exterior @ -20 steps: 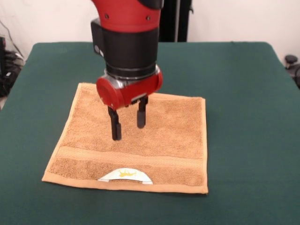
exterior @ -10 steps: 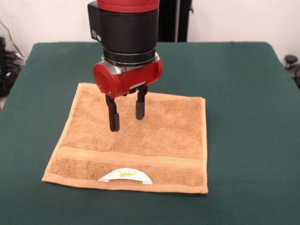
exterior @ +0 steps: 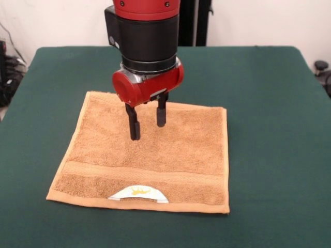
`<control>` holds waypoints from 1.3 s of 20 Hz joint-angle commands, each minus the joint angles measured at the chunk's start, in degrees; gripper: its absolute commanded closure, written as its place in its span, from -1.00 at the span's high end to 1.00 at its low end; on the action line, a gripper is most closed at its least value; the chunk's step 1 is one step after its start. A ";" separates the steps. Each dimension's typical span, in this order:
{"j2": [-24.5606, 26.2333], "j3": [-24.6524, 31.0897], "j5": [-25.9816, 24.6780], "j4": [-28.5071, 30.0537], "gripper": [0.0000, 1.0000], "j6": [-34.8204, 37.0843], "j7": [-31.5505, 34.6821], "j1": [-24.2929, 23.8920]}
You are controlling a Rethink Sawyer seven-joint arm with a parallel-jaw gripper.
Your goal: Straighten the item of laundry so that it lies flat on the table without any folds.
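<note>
A tan-orange towel (exterior: 147, 155) lies spread near the middle of the green table (exterior: 269, 103), apparently flat. The gripper (exterior: 148, 124) hangs directly above the towel's centre, fingers spread and empty, seemingly clear of the cloth.

wall: plain off-white painted wall (exterior: 258, 20) across the top | stand: black upright post (exterior: 194, 20) against it (partly hidden) | left edge: tangle of dark cables (exterior: 8, 72) | right edge: small black rounded knob (exterior: 321, 66) | light: even, soft
</note>
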 commanded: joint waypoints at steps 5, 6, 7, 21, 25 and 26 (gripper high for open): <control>-0.53 7.17 2.31 9.89 1.00 -3.84 3.55 -1.74; -0.67 7.40 2.06 10.12 1.00 -3.86 2.93 -1.97; -0.87 6.97 2.07 10.00 1.00 -3.56 3.64 -1.62; -1.53 6.55 1.51 9.98 1.00 -3.04 4.34 -1.12; -1.65 6.58 1.43 10.11 1.00 -3.02 4.15 -1.16; -1.69 6.51 1.42 10.09 1.00 -2.92 4.19 -1.11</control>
